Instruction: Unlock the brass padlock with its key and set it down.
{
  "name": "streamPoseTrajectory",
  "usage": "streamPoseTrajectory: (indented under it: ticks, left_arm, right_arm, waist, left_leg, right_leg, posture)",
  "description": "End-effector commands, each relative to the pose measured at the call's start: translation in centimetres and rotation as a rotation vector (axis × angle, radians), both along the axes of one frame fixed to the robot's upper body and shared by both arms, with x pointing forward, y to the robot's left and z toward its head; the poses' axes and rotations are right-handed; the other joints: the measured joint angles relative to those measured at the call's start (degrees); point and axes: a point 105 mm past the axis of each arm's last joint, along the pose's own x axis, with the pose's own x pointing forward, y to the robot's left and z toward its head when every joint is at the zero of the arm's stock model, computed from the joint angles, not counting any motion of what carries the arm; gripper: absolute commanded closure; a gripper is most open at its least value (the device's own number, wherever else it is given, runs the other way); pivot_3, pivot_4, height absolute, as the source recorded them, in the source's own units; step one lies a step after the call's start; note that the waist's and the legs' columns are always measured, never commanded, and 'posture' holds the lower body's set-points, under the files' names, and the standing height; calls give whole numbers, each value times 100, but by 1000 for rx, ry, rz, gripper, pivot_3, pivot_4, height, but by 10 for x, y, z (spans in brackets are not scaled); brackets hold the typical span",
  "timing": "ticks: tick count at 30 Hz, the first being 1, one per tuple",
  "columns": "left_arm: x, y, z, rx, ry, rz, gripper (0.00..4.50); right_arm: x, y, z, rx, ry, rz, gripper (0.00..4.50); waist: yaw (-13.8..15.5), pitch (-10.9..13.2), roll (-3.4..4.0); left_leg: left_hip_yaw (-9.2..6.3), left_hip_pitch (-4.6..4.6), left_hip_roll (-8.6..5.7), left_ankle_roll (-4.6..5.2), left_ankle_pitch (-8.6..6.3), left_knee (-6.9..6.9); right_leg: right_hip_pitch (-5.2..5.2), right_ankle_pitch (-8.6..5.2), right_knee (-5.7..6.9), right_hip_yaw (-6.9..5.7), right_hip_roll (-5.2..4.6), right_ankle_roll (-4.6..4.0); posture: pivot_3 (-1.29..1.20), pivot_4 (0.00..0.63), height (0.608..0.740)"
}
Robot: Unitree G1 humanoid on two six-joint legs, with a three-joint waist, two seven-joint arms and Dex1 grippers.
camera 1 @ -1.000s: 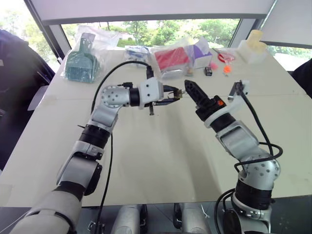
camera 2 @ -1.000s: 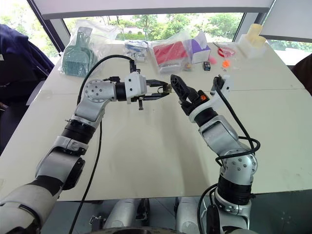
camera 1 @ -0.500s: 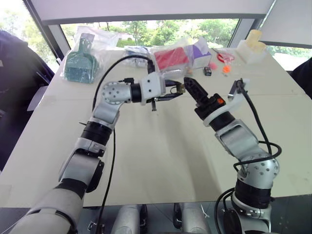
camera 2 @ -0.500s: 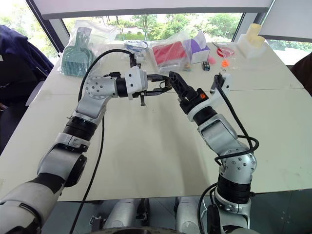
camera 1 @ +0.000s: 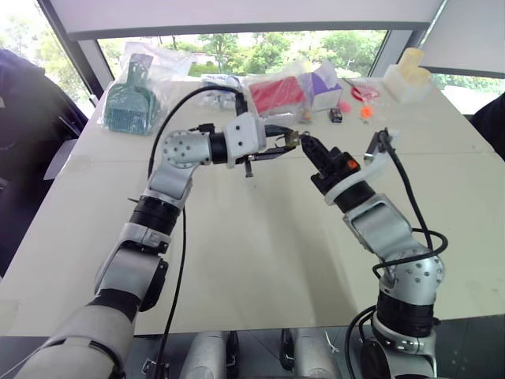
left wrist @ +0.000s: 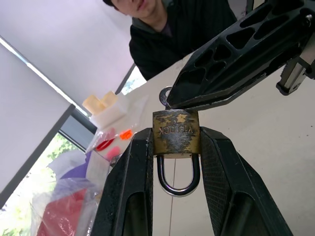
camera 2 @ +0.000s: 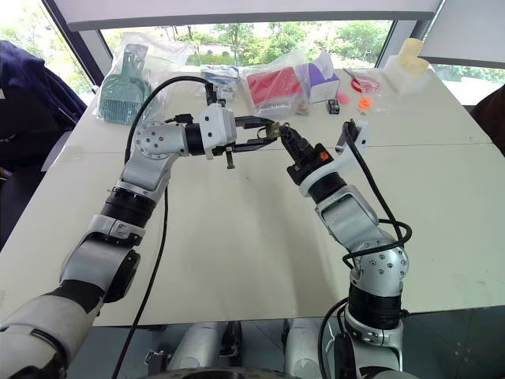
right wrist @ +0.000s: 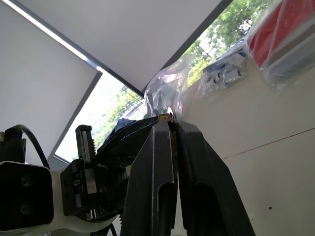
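White counter [camera 1: 260,260], pincers meeting above its far half.
Left pincer [left wrist: 176,147] clamps the brass padlock [left wrist: 175,132]; right pincer [camera 1: 304,143] is closed on the key [left wrist: 165,96] at the padlock's end.

Near surface [camera 1: 260,253] under both arms bare, open; far edge crowded: plastic bags [camera 1: 276,93], small bits [camera 1: 353,106].

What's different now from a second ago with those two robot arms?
The right gripper has moved in to the brass padlock and shut on the key sticking out of it. The left gripper still clamps the padlock, held above the table; its shackle stays closed.
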Motion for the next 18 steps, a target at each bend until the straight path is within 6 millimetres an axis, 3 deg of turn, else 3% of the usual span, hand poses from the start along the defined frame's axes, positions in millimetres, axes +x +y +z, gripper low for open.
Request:
streamPoseTrajectory:
  ticks: [1,8,12,18]
  left_arm:
    - [-9,-1,15,-12,-122,-27,3727]
    - [-14,1,18,-26,-223,-20,3727]
    - [-16,2,25,-38,-371,9,3727]
    - [-15,1,48,-101,-557,57,3727]
  right_arm:
    - [0,-1,3,38,-9,-6,4388]
    - [5,-3,1,80,12,-27,4388]
    - [11,-8,-3,134,50,-66,4388]
    - [12,-9,-5,192,93,-75,4388]
  waist:
    - [3,0,0]
    - [6,0,0]
    - [3,0,0]
    - [27,0,0]
  left_leg:
    - [0,0,0,0,0,0]
    - [0,0,0,0,0,0]
    - [0,0,0,0,0,0]
    - [1,0,0,0,0,0]
  right_leg:
    - [0,0,0,0,0,0]
    - [0,0,0,0,0,0]
    - [0,0,-1,0,0,0]
    - [0,0,-1,0,0,0]
  posture:
    - [0,150,735]
    - [0,150,735]
    - [0,150,735]
    - [0,150,735]
